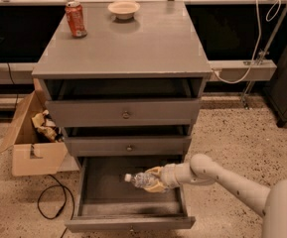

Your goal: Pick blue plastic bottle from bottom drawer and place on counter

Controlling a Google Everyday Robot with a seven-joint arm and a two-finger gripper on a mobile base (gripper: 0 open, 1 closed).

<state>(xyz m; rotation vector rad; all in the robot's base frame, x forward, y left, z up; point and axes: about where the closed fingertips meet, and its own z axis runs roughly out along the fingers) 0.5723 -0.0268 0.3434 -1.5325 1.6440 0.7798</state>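
The blue plastic bottle (139, 180), clear with a white cap pointing left, lies sideways in my gripper (154, 180), which is shut on it. The gripper reaches in from the right and holds the bottle a little above the floor of the open bottom drawer (93, 208). The counter (148, 43) is the flat grey top of the cabinet, well above the gripper. My white arm (222, 178) stretches from the lower right corner.
An orange-red soda can (76, 19) and a small beige bowl (123, 9) stand at the back of the counter. The two upper drawers (125, 114) are partly open. A cardboard box (31, 135) and a black cable (51, 202) lie on the floor to the left.
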